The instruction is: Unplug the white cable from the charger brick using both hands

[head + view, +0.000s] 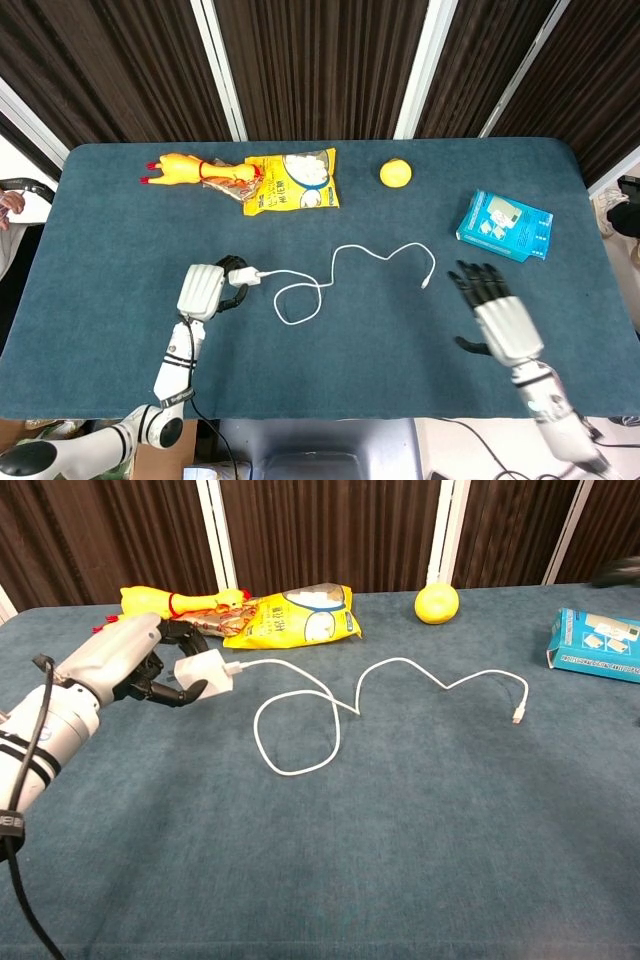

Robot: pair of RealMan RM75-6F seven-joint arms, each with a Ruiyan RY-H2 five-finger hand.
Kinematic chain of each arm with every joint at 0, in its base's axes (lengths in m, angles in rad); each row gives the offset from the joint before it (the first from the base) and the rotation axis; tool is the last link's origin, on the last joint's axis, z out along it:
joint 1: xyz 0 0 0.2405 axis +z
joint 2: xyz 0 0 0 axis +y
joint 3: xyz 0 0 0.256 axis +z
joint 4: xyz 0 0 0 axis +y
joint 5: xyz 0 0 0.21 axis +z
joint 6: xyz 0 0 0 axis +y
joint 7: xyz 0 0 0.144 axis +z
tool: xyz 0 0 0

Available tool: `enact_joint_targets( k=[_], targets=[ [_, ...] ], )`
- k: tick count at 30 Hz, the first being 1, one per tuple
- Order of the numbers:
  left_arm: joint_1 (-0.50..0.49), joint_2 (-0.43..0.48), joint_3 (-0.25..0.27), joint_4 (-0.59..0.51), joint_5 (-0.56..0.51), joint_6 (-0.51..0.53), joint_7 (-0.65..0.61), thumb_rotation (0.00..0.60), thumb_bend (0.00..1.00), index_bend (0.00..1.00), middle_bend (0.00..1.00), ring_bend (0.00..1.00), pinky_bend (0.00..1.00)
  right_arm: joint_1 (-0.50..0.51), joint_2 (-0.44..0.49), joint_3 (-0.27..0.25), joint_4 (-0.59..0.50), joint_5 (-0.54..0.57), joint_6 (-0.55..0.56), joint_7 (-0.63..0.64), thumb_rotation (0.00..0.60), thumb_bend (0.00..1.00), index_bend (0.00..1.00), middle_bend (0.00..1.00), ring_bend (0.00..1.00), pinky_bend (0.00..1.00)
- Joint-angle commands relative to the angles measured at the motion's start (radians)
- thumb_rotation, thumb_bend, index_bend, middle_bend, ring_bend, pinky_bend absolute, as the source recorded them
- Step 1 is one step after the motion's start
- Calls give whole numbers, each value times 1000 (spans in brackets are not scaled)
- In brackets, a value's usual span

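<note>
Fingers of our left hand (120,665) wrap the charger brick (203,671) and hold it just clear of the table (420,860), in the left half about midway between the front and back edges. In the head view the same hand (205,290) shows with the brick (245,275) poking out on the side that faces the table's middle.

From the brick the white cable (300,715) leaves on that inner side, so its plug end points toward our right arm. The brick's long axis and the first run of cable lie roughly parallel to the front edge. The cable then drops into a loop on the table, rises in a wave toward the centre, and ends in a free connector (425,285) lying loose.

Our right hand (495,315) hangs over the right half of the table, near the front edge, fingers spread and holding nothing. The chest view shows only its blurred fingertips at the right edge. It is near the cable's free end but well apart from the brick.

We judge that the pull must run along the cable's exit line, away from the left hand toward the right edge. So the right hand needs to cross past the free connector and the loop, and grip the cable right beside the brick. Gripping further out would only take up slack in the loop.
</note>
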Motion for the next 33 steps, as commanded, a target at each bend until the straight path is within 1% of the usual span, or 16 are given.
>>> enact_joint_targets(
  k=[1,3,5,7,9,13,16,18,21,24,27,33],
  targets=[
    [34,52,10,-120,8,44,65,600,585,775,824,1000,1000,84,-89,47,23,-9,-57,12,600,234,229,0,0,0],
    [43,58,13,-141,3,52,97,600,589,773,823,1000,1000,120,-138,74,32,14,-81,12,600,234,242,0,0,0],
    [49,61,16,-159,-6,50,108,600,594,773,823,1000,1000,154,-186,89,57,22,-103,12,600,234,259,0,0,0],
    [55,65,22,-174,-11,46,116,600,598,774,823,1000,1000,200,-237,108,80,47,-147,8,600,234,292,0,0,0],
    [58,63,26,-177,-9,49,119,600,598,774,823,1000,1000,233,-269,127,89,70,-178,-1,600,245,348,0,0,0],
    [64,58,29,-174,6,70,120,600,602,772,820,1000,1000,295,-356,188,120,162,-217,-85,600,297,369,0,0,0],
    [65,62,31,-177,12,74,126,600,602,772,819,1000,1000,337,-397,215,126,225,-263,-103,600,323,399,0,0,0],
    [65,65,30,-181,12,72,129,600,601,772,820,1000,1000,360,-414,225,132,252,-284,-110,600,363,434,0,0,0],
    [65,72,32,-197,5,56,127,600,601,772,820,1000,1000,391,-449,238,160,279,-297,-110,600,404,448,0,0,0],
    [73,79,39,-213,7,57,120,600,599,772,820,1000,1000,403,-482,237,188,296,-297,-74,600,431,467,0,0,0],
    [73,78,37,-217,7,55,120,600,598,772,821,1000,1000,422,-511,238,226,300,-298,-46,600,438,487,0,0,0],
    [69,72,36,-217,12,52,113,600,599,773,821,1000,1000,470,-556,264,259,352,-334,-18,600,437,518,0,0,0]
  ],
)
